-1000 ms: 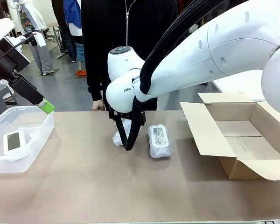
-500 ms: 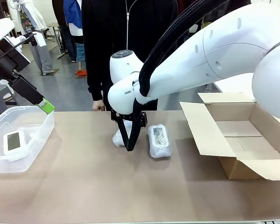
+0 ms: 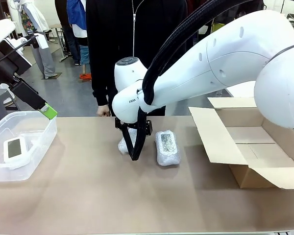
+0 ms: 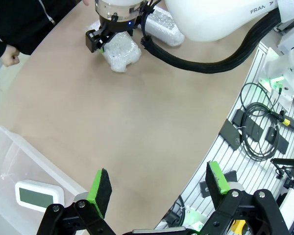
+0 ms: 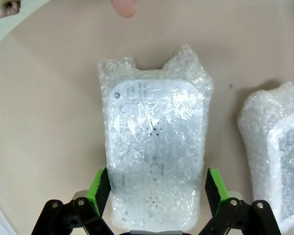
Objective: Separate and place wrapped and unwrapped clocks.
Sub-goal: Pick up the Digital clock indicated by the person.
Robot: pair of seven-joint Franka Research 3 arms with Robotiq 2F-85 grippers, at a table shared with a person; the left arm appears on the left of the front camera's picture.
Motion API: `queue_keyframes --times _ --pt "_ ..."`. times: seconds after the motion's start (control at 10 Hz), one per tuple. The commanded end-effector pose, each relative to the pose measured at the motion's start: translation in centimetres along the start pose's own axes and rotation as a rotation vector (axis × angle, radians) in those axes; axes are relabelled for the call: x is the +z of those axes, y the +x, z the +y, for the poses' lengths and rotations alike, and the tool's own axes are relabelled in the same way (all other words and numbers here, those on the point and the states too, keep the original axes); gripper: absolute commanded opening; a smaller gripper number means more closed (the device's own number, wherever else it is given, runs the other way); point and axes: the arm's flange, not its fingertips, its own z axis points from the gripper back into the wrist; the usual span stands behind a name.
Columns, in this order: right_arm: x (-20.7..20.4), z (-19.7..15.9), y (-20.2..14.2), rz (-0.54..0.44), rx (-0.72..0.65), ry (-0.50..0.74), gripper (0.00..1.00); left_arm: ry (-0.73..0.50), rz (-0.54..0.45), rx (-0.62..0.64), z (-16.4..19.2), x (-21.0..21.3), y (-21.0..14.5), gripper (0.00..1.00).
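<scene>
Left fingers point(image 4: 99, 188), right fingers point(image 5: 214, 185) spread.

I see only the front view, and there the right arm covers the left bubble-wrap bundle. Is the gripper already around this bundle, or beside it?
Observer: Around it. In the right wrist view the right gripper is open, with one green pad on each side of the bundle.
Operator: Which side of that clock faces up?
Observer: A plain white face with small print and tiny holes shows through the wrap. No screen is visible.
Operator: And the left gripper, is it holding something?
Observer: No. The left wrist view shows the left gripper open, with nothing between its pads.
</scene>
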Motion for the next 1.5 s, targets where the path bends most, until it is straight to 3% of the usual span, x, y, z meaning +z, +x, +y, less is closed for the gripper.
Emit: queue_keyframes --times 0.0,0.6,0.7,0.8,0.9,1.0,1.1,1.2,1.3,1.4 --pt "-0.5 0.3 0.4 -0.026 -0.003 0.000 1.00 -0.003 -0.002 0.004 0.0 0.0 0.0 1.00" --pt "-1.1 0.1 0.5 -0.045 -0.026 0.007 1.00 -0.003 -0.002 0.004 0.0 0.0 0.0 1.00" --pt "-0.9 0.2 0.4 -0.044 -0.014 0.000 0.82 -0.003 -0.002 0.004 0.0 0.0 0.0 1.00" --pt "-0.9 0.2 0.3 -0.051 -0.010 0.000 0.82 -0.003 -0.002 0.004 0.0 0.0 0.0 1.00" --pt "-1.0 0.2 0.3 -0.053 -0.006 -0.004 0.64 -0.003 -0.002 0.004 0.0 0.0 0.0 1.00" --pt "-0.9 0.2 0.3 -0.049 -0.003 -0.005 0.76 -0.003 -0.002 0.004 0.0 0.0 0.0 1.00" --pt "-0.9 0.2 0.3 -0.048 0.001 -0.005 0.45 -0.003 -0.002 0.004 0.0 0.0 0.0 1.00" --pt "-0.9 0.2 0.3 -0.050 0.002 -0.006 0.58 -0.003 -0.002 0.004 0.0 0.0 0.0 1.00" --pt "-0.4 0.0 0.2 -0.051 0.005 0.019 0.27 -0.003 -0.002 0.004 0.0 0.0 0.0 1.00" --pt "1.8 -0.5 -0.2 -0.072 0.043 0.024 0.27 -0.003 -0.002 0.004 0.0 0.0 0.0 1.00"
